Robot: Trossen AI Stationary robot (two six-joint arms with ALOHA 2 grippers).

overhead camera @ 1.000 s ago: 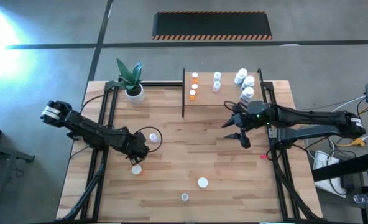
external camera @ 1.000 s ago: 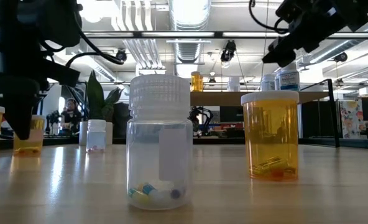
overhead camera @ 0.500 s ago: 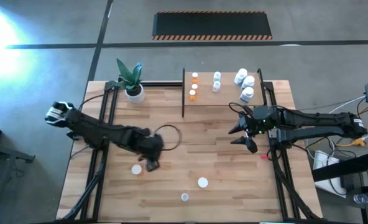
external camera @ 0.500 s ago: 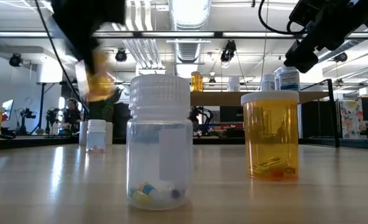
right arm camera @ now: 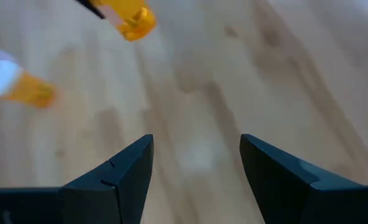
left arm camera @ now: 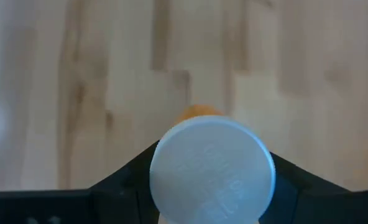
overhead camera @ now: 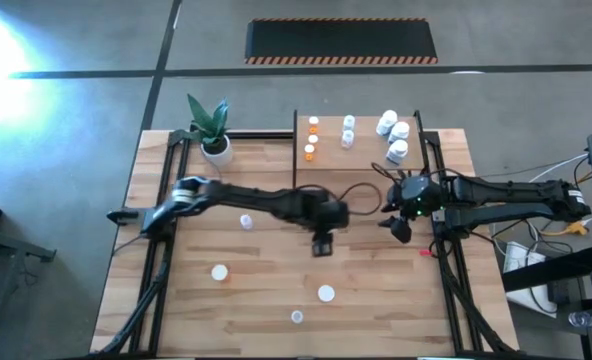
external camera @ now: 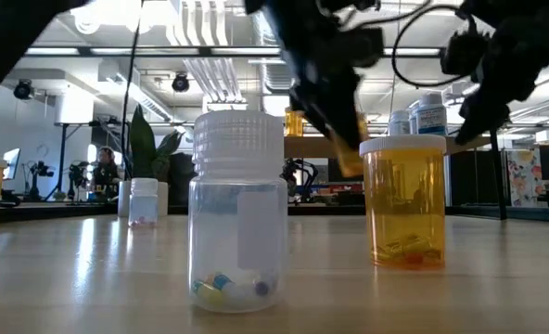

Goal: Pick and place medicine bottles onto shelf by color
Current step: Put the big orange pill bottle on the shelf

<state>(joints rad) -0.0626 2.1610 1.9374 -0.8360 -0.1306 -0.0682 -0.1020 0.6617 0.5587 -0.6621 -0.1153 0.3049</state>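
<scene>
My left gripper [overhead camera: 323, 243] reaches out over the middle of the table, shut on an orange medicine bottle [left arm camera: 212, 171] with a white cap, which also shows blurred in the low view [external camera: 347, 144]. My right gripper [overhead camera: 397, 226] hangs open and empty near the table's right side, in front of the shelf [overhead camera: 361, 165]. On the shelf stand orange bottles [overhead camera: 311, 150], clear ones [overhead camera: 348, 138] and white ones [overhead camera: 397, 150]. On the tabletop stand a small bottle [overhead camera: 245, 221], two orange ones [overhead camera: 219, 272] [overhead camera: 325, 293] and a clear one [overhead camera: 296, 317]. My left gripper pinches the orange bottle between its two fingers [left arm camera: 129, 173], one on each side of the bottle's top by the white cap [left arm camera: 160, 163]. The fingers slant down from above. The cap faces back toward the wrist and the orange body [left arm camera: 196, 114] points away. The bottle is lifted clear of the table.
A white plant pot [overhead camera: 216, 149] stands at the far left. Black upright posts [overhead camera: 295, 150] frame the shelf. In the low view the clear bottle [external camera: 237, 213] and an orange one [external camera: 403, 199] stand close to the near edge.
My left gripper has closed on the orange bottle at the table's left side, lifted it clear, and swung fast toward the table's middle, rolling as it went. My right gripper has drawn back a little toward the right edge and rolled, staying open.
</scene>
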